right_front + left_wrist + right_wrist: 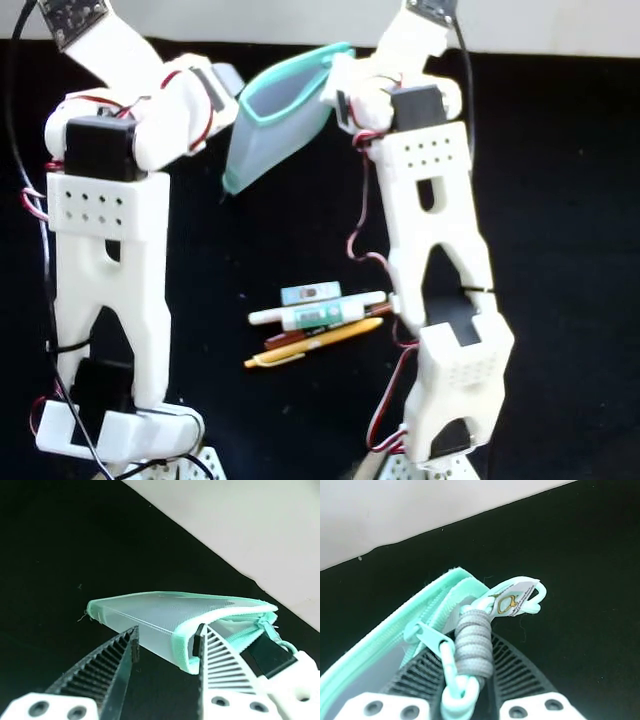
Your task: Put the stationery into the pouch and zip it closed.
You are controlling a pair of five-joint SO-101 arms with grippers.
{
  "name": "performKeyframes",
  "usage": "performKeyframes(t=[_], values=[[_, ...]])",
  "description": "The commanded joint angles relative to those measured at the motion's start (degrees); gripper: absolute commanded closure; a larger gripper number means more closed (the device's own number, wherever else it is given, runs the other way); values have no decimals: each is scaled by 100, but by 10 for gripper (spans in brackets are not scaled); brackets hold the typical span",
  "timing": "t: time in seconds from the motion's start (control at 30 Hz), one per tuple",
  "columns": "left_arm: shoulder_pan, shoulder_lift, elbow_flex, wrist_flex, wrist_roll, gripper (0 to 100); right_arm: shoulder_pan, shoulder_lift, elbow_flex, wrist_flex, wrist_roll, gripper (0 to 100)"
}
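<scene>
Upper centre, the right gripper [343,88] pinches the translucent mint-green zip pouch [272,132] by its zipper end, keeping the mouth up. The left gripper [165,647], spread open, brackets the rim, probably to steady it.

Left arm [105,250] and right arm [440,260] flank the stationery [315,322]; bare table [290,235] beyond.

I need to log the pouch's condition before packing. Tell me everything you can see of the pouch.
The pouch is a translucent, frosted-looking body with mint-green trim and a mint zipper, unzipped so its mouth gapes. It hangs tilted between the arms, beyond the pens on the black table. The right hand grips its zipper end, where a grey cord and a mint chain with a tag are attached. The open left hand straddles its rim.
</scene>
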Motion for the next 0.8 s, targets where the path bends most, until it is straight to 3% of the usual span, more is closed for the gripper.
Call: performKeyframes(t=[0.0,0.27,0.63,0.77], values=[[75,-13,-189,97,70,794,31,-40,-48,-66,-35,992],[673,-13,-198,88,211,794,31,-40,-40,-48,-26,992],[681,57,-145,-132,185,794,31,-40,-40,-48,-18,992],[673,57,-145,-158,-141,794,31,-40,-40,-48,123,992]])
